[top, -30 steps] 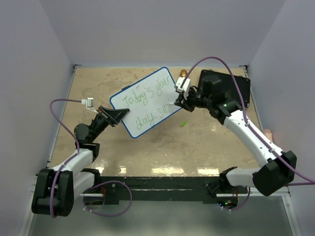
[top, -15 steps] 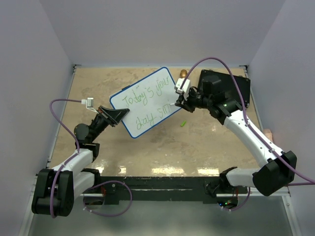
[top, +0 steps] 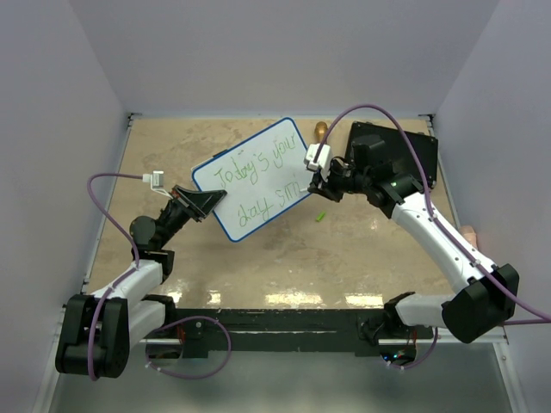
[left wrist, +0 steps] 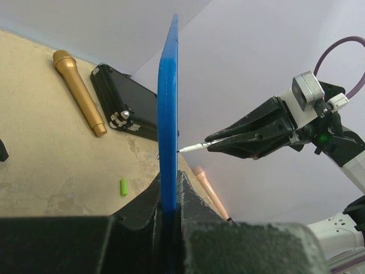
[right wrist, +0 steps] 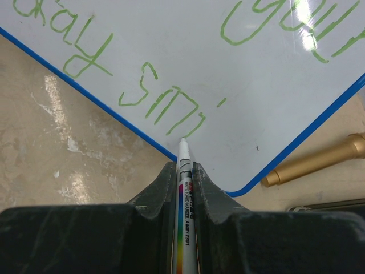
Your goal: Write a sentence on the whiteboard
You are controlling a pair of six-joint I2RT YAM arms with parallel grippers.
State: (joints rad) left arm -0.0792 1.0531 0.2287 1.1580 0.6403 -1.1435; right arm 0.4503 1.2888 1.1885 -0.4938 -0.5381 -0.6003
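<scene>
i have my left gripper [top: 200,203] clamped on the lower-left edge of the whiteboard [top: 258,176], holding it tilted up off the middle of the tan table [top: 258,258]. the green writing reads "today's your day smi". my right gripper [right wrist: 182,171] is closed on a white marker [right wrist: 184,194], its tip at the board's face just below the last green stroke, near the blue rim. a gold microphone [left wrist: 80,91] and a black case [left wrist: 128,108] lie beyond the board, and a small green cap [top: 320,215] lies near the right gripper.
</scene>
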